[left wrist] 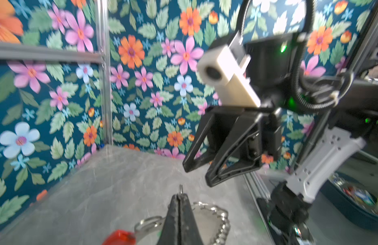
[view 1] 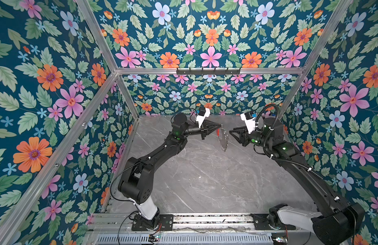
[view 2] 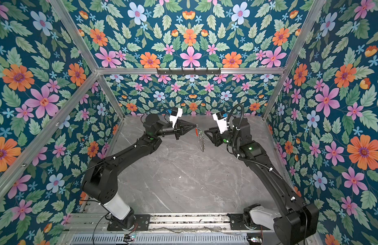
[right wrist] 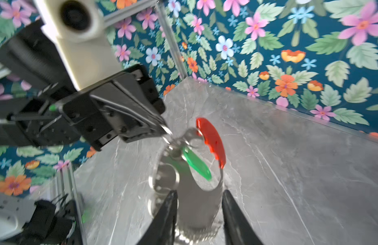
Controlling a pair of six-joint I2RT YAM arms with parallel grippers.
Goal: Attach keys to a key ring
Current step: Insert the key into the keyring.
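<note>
The left gripper point(view 1: 221, 126) pinches the key ring point(view 1: 225, 141) hanging above the table point(view 1: 205, 182), the green key point(right wrist: 196, 163) seemingly already threaded on, and the right gripper point(right wrist: 199, 193) gapes empty nearby, so taking hold of the ring with it comes next.

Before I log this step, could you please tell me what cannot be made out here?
Green key: blurred in the right wrist view; whether it is threaded on the key ring is unclear.
Both top views: key too small to find among the small rings.
Left wrist view: key ring cut off by the edge, partly behind the left gripper.
</note>
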